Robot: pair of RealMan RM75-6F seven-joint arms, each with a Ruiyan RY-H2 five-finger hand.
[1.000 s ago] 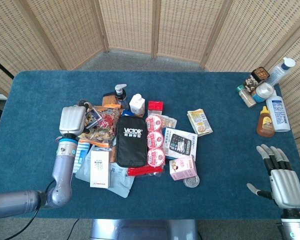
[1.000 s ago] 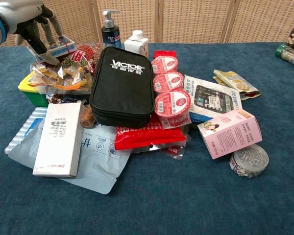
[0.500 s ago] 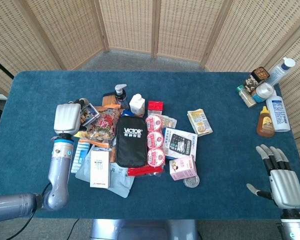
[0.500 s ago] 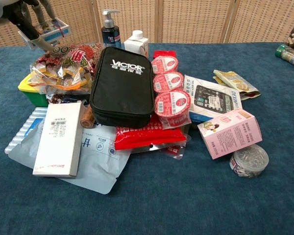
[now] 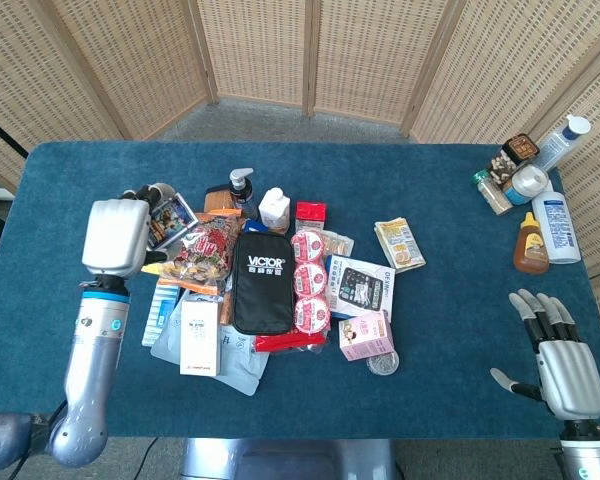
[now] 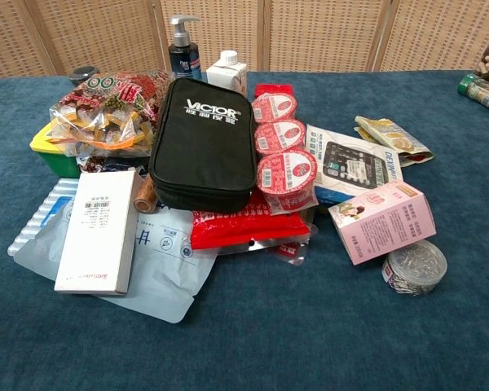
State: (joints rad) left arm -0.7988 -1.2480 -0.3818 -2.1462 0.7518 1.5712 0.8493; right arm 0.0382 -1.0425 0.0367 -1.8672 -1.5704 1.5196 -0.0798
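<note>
Left hand [image 5: 114, 236] higher above blue table [image 5: 430, 170]

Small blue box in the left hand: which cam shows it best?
Head view. It shows the small blue box held at the fingers of the raised left hand, above the pile's left edge by the snack bag. The chest view shows neither box nor hand, only the pile below.

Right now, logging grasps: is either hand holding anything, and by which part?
The left hand holds a small printed packet by its left end. The right hand holds nothing.
</note>
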